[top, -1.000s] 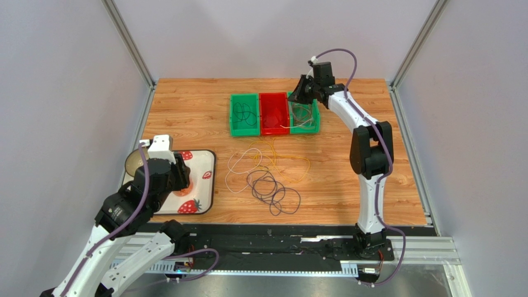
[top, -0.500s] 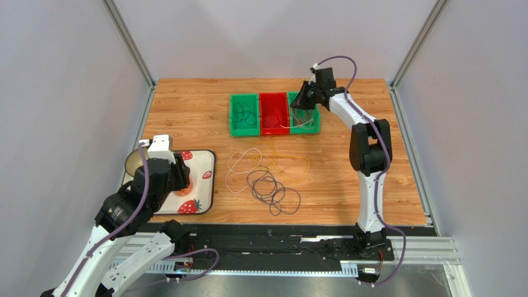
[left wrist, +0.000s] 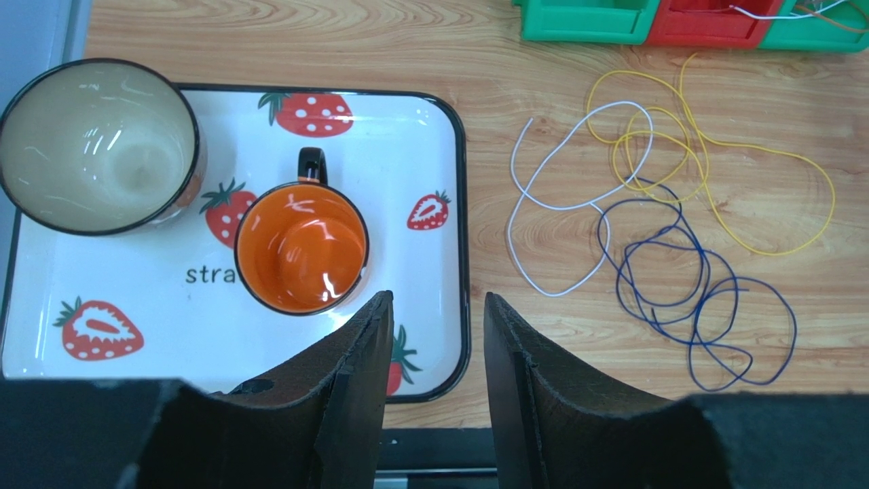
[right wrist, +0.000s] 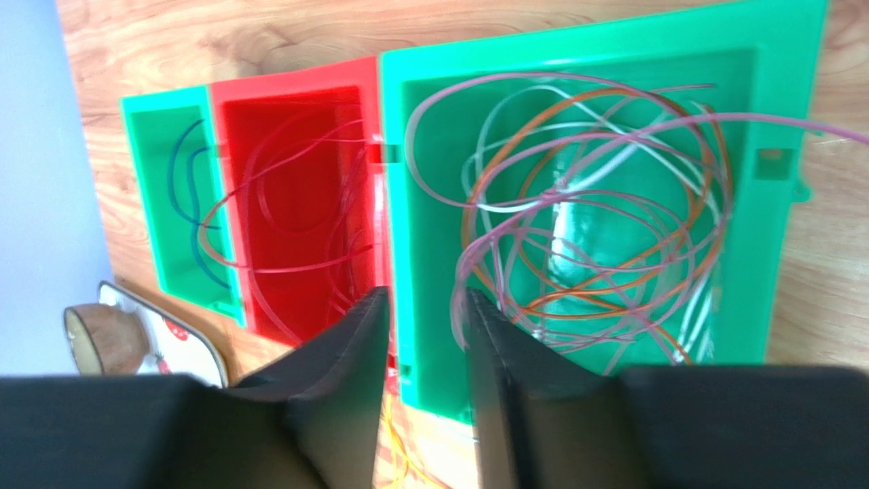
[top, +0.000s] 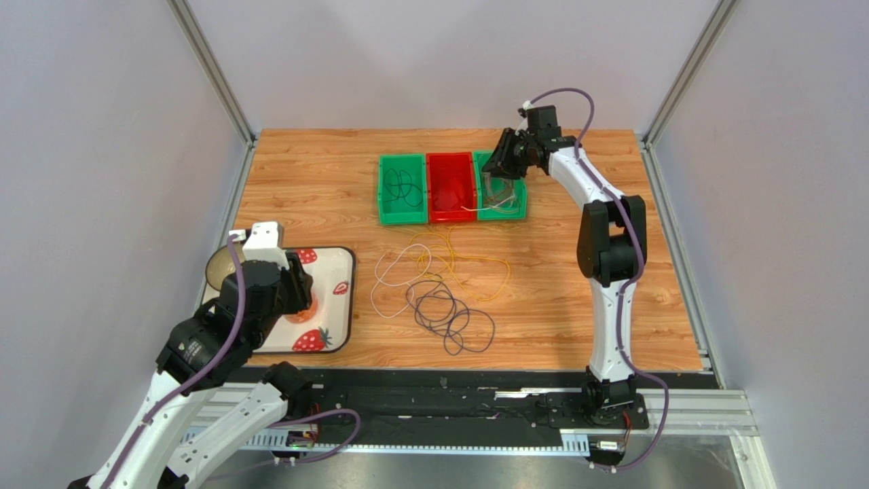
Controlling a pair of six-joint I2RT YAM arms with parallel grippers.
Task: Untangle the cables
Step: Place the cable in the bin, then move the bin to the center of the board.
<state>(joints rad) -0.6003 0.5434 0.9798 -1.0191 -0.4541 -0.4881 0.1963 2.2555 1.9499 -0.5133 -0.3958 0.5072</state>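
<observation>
Loose cables lie on the wooden table: a white one (top: 393,273), a yellow one (top: 477,267) and a dark blue one (top: 449,311). They also show in the left wrist view as white (left wrist: 556,209), yellow (left wrist: 760,194) and dark (left wrist: 694,301) loops. My right gripper (top: 502,165) hangs open over the right green bin (top: 523,200). That bin (right wrist: 775,255) holds a pile of pinkish, orange and white cables (right wrist: 592,234). Nothing sits between the right gripper's (right wrist: 426,295) fingers; one pinkish loop lies beside the right finger. My left gripper (left wrist: 437,301) is open and empty above the tray.
A strawberry-print tray (left wrist: 439,153) at the near left carries an orange cup (left wrist: 302,248) and a bowl (left wrist: 97,145). A red bin (right wrist: 296,132) and a left green bin (right wrist: 153,153) each hold a cable. Grey walls enclose the table.
My right gripper has gone from shut to open above the right green bin and shifted slightly to the right. The left arm has not moved.
</observation>
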